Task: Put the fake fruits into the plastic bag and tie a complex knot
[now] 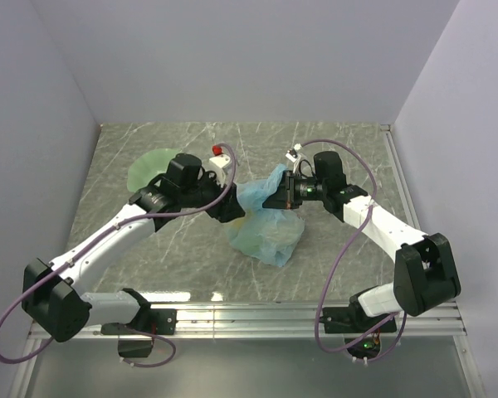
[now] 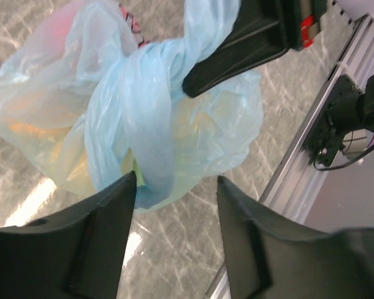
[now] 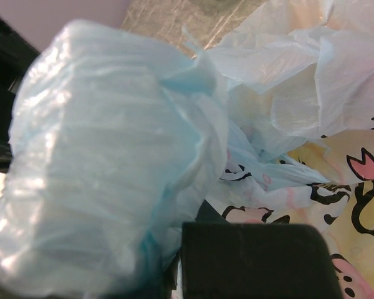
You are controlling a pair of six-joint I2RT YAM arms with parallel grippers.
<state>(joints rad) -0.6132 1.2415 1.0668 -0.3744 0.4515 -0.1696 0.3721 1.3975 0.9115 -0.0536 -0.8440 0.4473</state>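
Bag (image 1: 266, 232): one, twisted | dish (image 1: 145, 170): one | left fingers (image 2: 93, 243) apart | right fingers (image 3: 255, 261) clamped on bag

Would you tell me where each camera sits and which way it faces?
Top external: above and behind the bases, facing down at the table; both arms show, left gripper and right gripper meeting at the plastic bag.
Left wrist: looks past its own open fingers at the bag's twist.
Right wrist: pressed against the bag, one own finger below.
Shared: both wrist views show the bag.
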